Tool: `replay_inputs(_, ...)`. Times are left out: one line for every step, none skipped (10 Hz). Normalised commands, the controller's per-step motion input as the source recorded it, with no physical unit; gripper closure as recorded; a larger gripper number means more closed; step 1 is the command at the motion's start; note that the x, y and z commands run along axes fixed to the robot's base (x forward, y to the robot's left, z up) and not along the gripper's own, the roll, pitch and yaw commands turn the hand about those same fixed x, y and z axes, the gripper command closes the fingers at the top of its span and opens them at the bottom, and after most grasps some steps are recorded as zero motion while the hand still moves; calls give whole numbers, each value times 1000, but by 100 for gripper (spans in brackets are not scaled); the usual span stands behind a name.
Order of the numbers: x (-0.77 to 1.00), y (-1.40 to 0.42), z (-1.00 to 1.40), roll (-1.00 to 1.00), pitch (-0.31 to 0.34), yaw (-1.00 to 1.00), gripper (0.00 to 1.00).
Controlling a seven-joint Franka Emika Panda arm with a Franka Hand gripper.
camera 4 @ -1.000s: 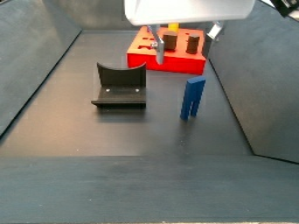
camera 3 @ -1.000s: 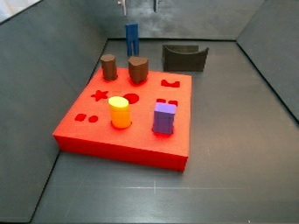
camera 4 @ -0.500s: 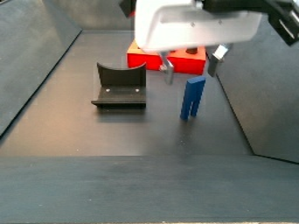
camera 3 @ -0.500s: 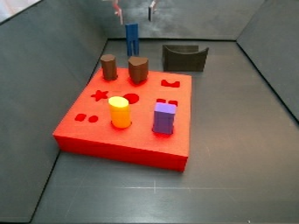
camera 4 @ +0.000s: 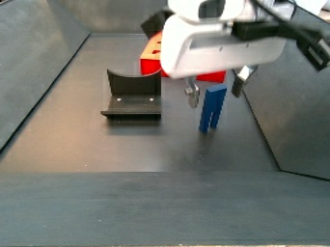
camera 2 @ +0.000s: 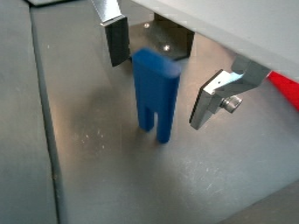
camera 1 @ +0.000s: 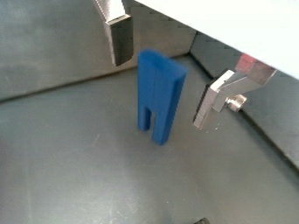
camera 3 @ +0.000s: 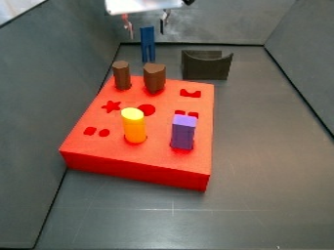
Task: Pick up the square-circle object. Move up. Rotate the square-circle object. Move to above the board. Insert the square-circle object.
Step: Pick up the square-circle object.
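The square-circle object (camera 3: 147, 46) is a tall slim dark-blue piece standing upright on its two thin legs on the grey floor behind the board (camera 3: 111, 139), a flat red block with shaped holes. In both wrist views the piece (camera 1: 160, 94) (camera 2: 155, 90) stands between the silver fingers (camera 1: 117, 37) with a gap on each side. My gripper (camera 1: 162, 91) (camera 2: 159, 92) is open and straddles its upper part. In a side view the gripper (camera 4: 214, 91) hangs over the piece (camera 4: 213, 110), whose top is visible below the hand.
A dark grey curved holder (camera 3: 205, 64) (camera 4: 131, 95) stands beside the blue piece. On the board stand two brown cylinders (camera 3: 154, 77), a yellow cylinder (camera 3: 133, 125) and a purple block (camera 3: 185, 131). Grey walls enclose the floor.
The gripper has come down from above, and its open fingers now sit on either side of the blue piece. The piece itself has not moved.
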Motion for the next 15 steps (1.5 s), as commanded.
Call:
replay_inputs(0,60,-371,33,-26,183,0)
replay_inputs(0,86,-289,13,-3,143,0)
replay_inputs(0,0,-66,0,0,20,0)
replay_inputs(0,14,0,0,-6,0,0)
replay_inputs(0,0,0,44,0,37,0)
replay_inputs(0,0,0,0,0,0,100)
replay_inputs(0,0,0,0,0,0,100)
replay_inputs(0,0,0,0,0,0,100)
replay_inputs(0,0,0,0,0,0,100)
replay_inputs(0,0,0,0,0,0,100)
replay_inputs(0,0,0,0,0,0,100)
replay_inputs(0,0,0,0,0,0,100)
replay_inputs(0,0,0,0,0,0,100)
replay_inputs(0,0,0,0,0,0,100)
replay_inputs(0,0,0,0,0,0,100)
